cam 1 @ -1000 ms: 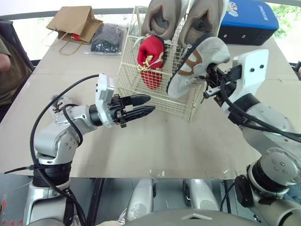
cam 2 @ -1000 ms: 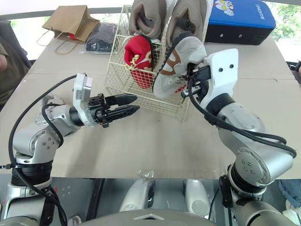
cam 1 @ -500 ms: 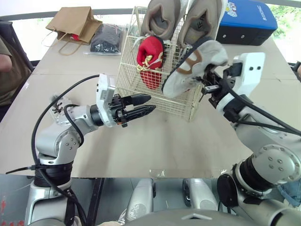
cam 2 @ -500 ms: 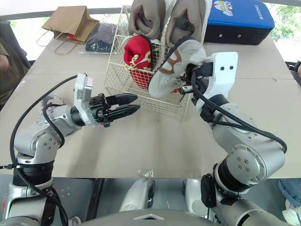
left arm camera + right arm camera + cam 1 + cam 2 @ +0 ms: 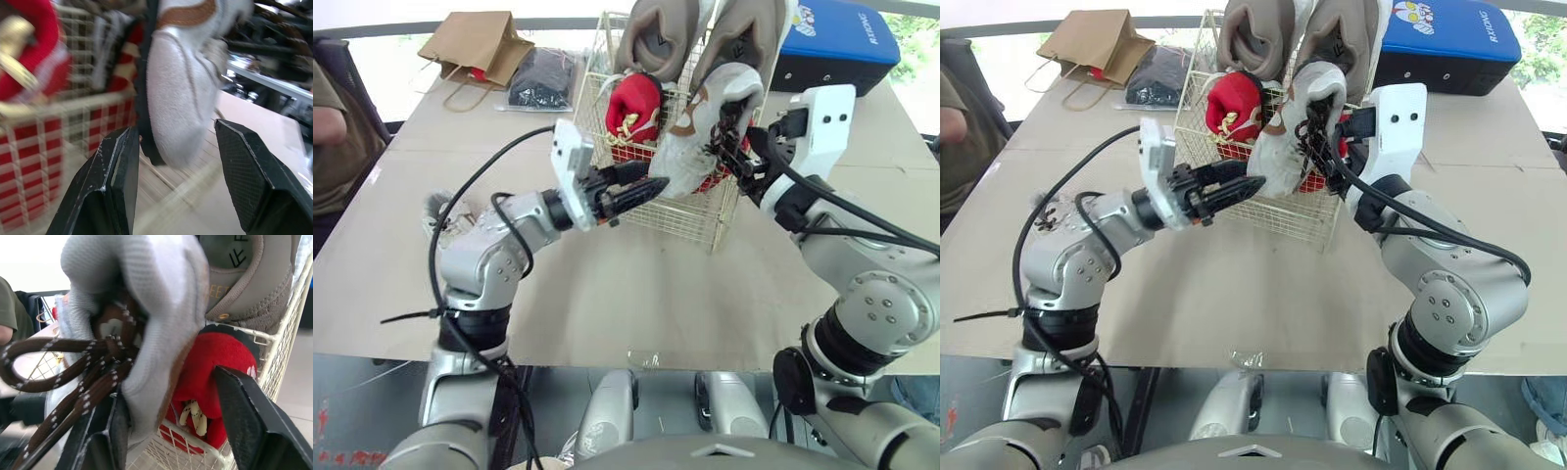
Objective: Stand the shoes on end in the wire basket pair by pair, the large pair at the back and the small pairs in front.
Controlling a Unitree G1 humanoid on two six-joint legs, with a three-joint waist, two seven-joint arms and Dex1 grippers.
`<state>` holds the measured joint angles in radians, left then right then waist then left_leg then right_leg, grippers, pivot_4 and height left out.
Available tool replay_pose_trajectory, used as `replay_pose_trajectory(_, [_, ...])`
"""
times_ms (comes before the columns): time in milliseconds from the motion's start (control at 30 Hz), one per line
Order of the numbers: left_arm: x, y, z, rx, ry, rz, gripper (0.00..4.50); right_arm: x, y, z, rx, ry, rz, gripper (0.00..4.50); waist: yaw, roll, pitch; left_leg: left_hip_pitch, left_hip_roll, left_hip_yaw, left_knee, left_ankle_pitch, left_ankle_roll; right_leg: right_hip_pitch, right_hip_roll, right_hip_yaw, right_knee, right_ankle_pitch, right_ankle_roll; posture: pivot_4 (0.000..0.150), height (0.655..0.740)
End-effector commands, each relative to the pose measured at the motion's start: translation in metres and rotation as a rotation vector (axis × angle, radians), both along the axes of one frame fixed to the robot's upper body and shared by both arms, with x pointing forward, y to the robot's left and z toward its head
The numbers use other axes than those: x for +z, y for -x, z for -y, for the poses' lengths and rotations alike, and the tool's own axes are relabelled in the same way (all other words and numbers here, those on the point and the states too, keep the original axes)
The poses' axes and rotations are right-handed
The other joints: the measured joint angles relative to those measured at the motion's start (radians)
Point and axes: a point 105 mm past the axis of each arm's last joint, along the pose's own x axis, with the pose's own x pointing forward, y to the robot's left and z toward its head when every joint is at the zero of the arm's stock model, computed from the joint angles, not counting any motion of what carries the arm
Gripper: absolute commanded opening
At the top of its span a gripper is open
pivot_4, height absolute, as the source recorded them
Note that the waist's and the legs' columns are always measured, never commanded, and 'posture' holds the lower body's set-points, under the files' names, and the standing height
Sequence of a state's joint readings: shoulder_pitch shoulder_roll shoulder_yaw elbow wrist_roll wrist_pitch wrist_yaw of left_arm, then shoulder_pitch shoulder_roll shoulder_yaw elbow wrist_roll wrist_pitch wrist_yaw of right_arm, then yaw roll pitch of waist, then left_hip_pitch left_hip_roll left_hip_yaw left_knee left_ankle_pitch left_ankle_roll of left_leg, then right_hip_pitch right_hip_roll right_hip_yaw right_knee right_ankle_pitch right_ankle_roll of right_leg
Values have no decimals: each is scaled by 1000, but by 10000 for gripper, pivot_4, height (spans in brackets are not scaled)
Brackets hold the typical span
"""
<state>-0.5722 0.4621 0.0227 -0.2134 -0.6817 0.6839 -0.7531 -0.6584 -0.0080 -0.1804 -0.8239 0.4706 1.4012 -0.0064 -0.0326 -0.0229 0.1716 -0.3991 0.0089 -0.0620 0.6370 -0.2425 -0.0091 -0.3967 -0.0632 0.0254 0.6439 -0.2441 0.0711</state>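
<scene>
Two pincers at work over one wire basket, which stands on a tan counter.

- Large pair: two taupe shoes, on end at the back of the basket.
- Small red shoe: on end in the front left part.
- White shoe with brown trim and brown laces: held off the counter at the basket's front right, toe down. It covers part of the front wall, and whether the toe is inside the wire cannot be told.
- Right pincer: opening on the white shoe at its laced upper end.
- Left pincer: fingers apart, holding nothing, pointing at the white shoe's toe just in front of the basket wall.

Surroundings:
- Brown paper bag and black bundle behind the basket to the left.
- Blue case behind to the right.
- Person's arm at the left edge.
</scene>
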Motion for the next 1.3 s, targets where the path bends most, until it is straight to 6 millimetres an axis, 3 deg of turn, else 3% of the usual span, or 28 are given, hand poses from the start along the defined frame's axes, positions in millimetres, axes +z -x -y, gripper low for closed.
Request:
replay_pose_trajectory(33, [4,0,9,-21,-2,16,27003,-2,1,-5,37,7,-9,28936,-6,0,0,0,0,0,0,0,0,0,0,0,0,0,0,1500,7400])
replay_pose_trajectory(133, [4,0,9,-30,17,1,27003,-2,2,-3,38,-22,-13,36629,-9,0,0,0,1,0,0,0,0,0,1,0,0,0,0,1500,7400])
replay_pose_trajectory(200, [3,0,9,-32,16,-7,27003,-2,2,-1,33,-35,-16,44622,-9,0,0,0,1,-1,0,0,0,0,1,-1,1,0,0,1500,7400])
replay_pose_trajectory(233, [2,0,8,-30,15,-8,27003,-2,3,-1,39,-44,-15,44622,-9,0,0,0,1,-1,0,0,0,0,1,0,1,0,0,1500,7400])
replay_pose_trajectory(267, [2,-1,8,-30,13,-8,27003,-2,4,-2,60,-50,-14,43677,-9,0,0,0,1,0,0,0,0,0,1,0,1,0,0,1500,7400])
replay_pose_trajectory(333, [2,-2,7,-29,12,-8,27003,-2,5,-1,79,-44,-8,37403,-9,0,0,0,1,0,0,0,0,0,1,0,0,0,0,1500,7400])
replay_pose_trajectory(433, [2,-2,7,-33,9,-6,27003,-3,6,-3,124,-14,-3,22675,-9,0,0,0,1,0,0,0,0,0,1,0,0,0,0,1500,7400])
replay_pose_trajectory(467, [1,-2,7,-33,7,-5,27003,-3,5,-3,131,-8,0,19611,-9,0,0,0,1,0,0,0,0,0,1,0,0,0,0,1500,7400])
replay_pose_trajectory(533, [2,-2,5,-27,14,-7,27003,-2,5,-4,146,-2,9,7878,-10,0,0,0,1,0,0,0,0,0,1,0,0,0,0,1500,7400])
replay_pose_trajectory(600, [2,-3,1,-19,23,-13,27003,2,7,-4,164,-12,29,682,-10,0,0,1,1,0,0,0,0,0,1,0,1,0,0,1500,7400])
replay_pose_trajectory(833, [8,3,-19,-16,70,-26,27003,28,15,7,72,-2,139,278,-8,1,1,0,1,0,0,0,0,-1,1,0,0,0,0,1500,7400])
replay_pose_trajectory(1167, [-4,37,-53,-131,-40,-53,27003,23,19,12,-44,18,107,278,-8,2,2,-2,1,0,-1,0,0,-2,0,0,-1,0,0,1500,7400])
replay_pose_trajectory(1300, [-6,36,-59,-129,-67,-49,27003,23,11,21,-165,51,111,278,-1,2,2,-2,1,0,-1,0,0,-2,0,-1,-1,0,0,1500,7400])
